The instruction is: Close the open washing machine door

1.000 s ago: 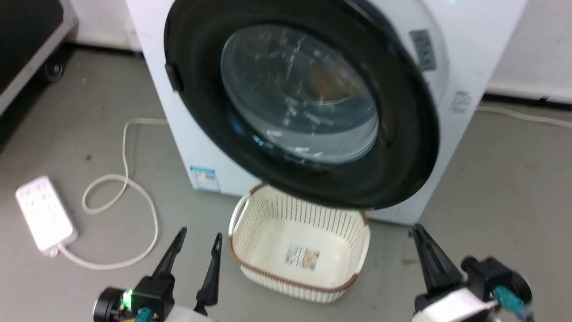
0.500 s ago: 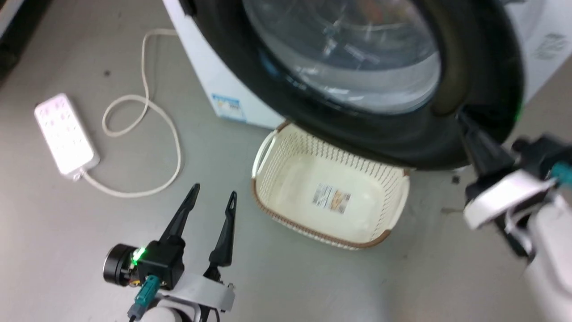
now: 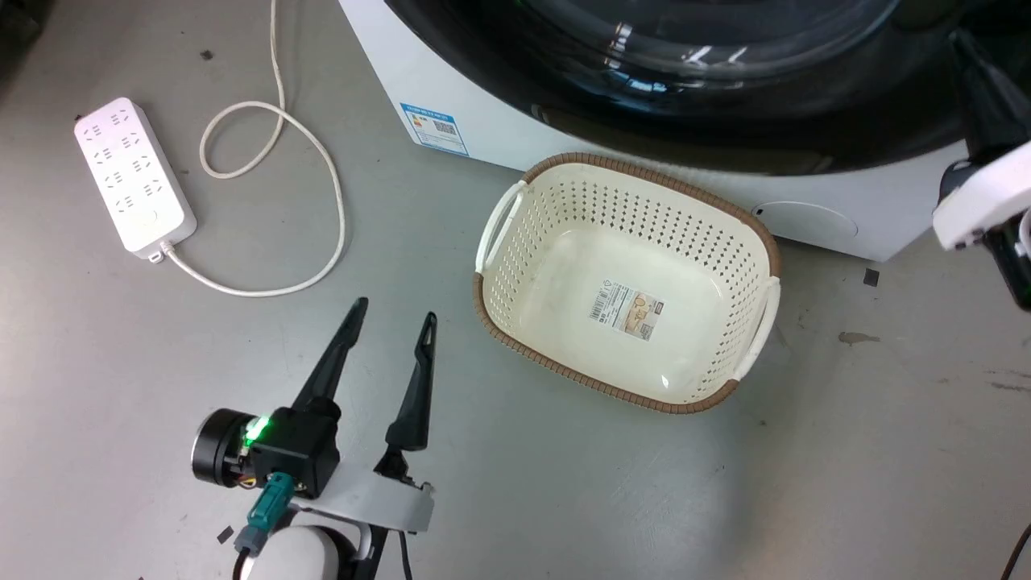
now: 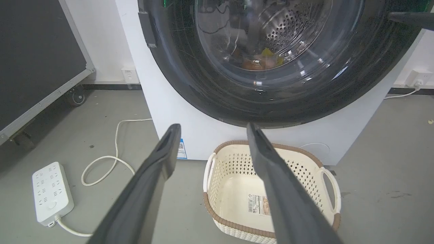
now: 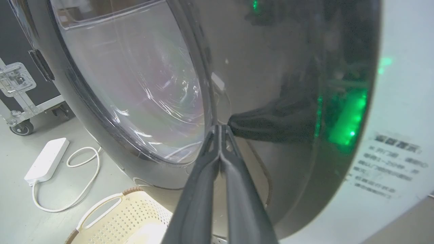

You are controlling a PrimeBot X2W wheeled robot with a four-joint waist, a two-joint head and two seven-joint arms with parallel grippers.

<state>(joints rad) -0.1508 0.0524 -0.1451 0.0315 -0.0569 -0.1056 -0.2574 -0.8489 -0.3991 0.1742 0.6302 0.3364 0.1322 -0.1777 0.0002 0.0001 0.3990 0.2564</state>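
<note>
Looked down on a scuffed grey floor [image 3: 564, 499], with a white rectangular power strip [image 3: 134, 177] and its looped white cable [image 3: 343, 221] off to the left, a black metal-edged flight case on castors [image 4: 34, 51] beyond, and a cream perforated plastic basket with a brown rim [image 3: 693, 234] just in front of the white box-shaped washing machine [image 3: 499, 141]. Found the large round black-framed washing machine door [image 4: 179, 74], with its bulging clear glass bowl [image 4: 264, 40], lying close against the washer's front, above the basket. Could not tell whether latched, with the small black hinge piece on the door's left edge in plain sight. Had the right gripper [image 5: 220, 130] up at the door, long dark fingers pressed together with nothing between them, tips on the glossy black frame just right of the glass bowl, meeting their own reflection there and so apparently touching. Held the left gripper [image 3: 395, 309] low over the floor, just left of the basket and well apart from the door, fingers spread and holding nothing. Judged the right arm by far the nearer, with the door's broad face straight ahead of its fingertips and square across the line of the fingers, calling for a push along that line into the washer. Reckoned the contact to be on the half away from the hinge, probably the opening side, with better leverage for seating the latch.
</note>
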